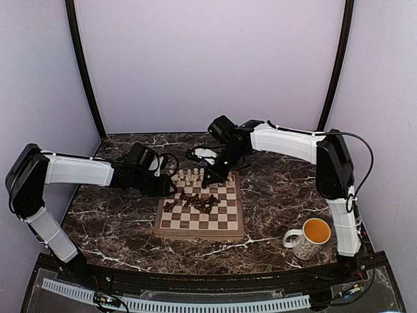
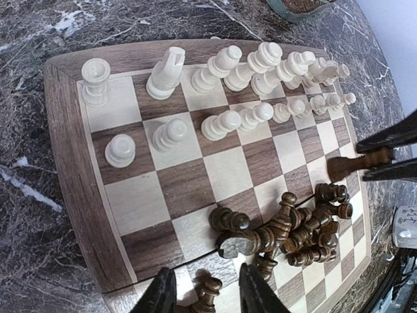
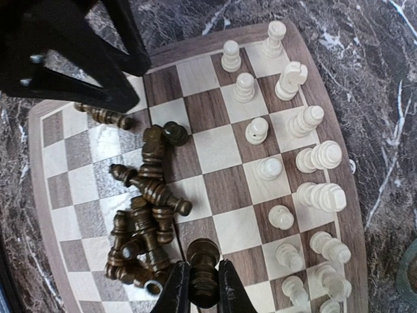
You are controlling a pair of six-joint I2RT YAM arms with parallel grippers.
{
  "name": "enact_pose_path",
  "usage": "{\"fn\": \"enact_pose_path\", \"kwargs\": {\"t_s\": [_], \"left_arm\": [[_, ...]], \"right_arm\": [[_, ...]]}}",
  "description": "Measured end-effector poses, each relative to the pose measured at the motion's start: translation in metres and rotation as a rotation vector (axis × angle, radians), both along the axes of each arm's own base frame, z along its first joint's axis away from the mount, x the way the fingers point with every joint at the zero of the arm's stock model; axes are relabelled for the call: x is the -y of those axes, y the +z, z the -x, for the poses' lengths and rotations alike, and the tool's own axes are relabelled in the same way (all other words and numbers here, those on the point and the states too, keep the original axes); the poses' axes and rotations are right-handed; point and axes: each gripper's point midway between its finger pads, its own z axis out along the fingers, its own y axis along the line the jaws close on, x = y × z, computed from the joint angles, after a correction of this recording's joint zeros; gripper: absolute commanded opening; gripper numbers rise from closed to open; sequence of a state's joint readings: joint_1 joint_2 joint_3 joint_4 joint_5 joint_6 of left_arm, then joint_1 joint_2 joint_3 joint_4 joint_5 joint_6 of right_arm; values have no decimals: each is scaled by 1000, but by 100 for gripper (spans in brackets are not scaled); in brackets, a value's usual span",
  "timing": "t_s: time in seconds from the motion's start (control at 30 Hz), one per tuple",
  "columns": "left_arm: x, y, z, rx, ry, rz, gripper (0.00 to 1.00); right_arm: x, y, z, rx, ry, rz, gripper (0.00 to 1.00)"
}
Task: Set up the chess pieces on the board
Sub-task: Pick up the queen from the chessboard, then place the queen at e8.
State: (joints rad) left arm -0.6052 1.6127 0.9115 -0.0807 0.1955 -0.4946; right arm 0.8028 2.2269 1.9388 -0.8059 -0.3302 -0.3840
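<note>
Dark piece pinched over a half-set board

A mug (image 1: 306, 238), orange inside, stands on the marble counter (image 1: 117, 228) near the right arm's base. Beyond it lies the board (image 1: 199, 235), with the dark chess pieces (image 1: 199, 202) tumbled in a heap around its middle. The left jaws stand spread at the board's left edge, with a fallen dark piece (image 2: 207, 293) lying between them, ungripped. The right jaws are pinching a held dark piece (image 3: 203, 251) over the board beside the heap. The cream pieces (image 1: 190, 175) stand upright in two rows along the far edge.
</note>
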Motion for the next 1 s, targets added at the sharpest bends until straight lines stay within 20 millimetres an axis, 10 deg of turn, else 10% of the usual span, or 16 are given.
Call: {"fn": "enact_pose_path", "kwargs": {"t_s": [0.3,0.7,1.0], "left_arm": [[-4,3,-3,20,18,-15,35],[-8,6,-6,37,37,-30,35],[-9,8,-5,44,39,-28,35]], "right_arm": [[19,65,40,52,85,-122,7],[38,4,120,42,323,33,7],[20,-2,149,74,416,48,6]]}}
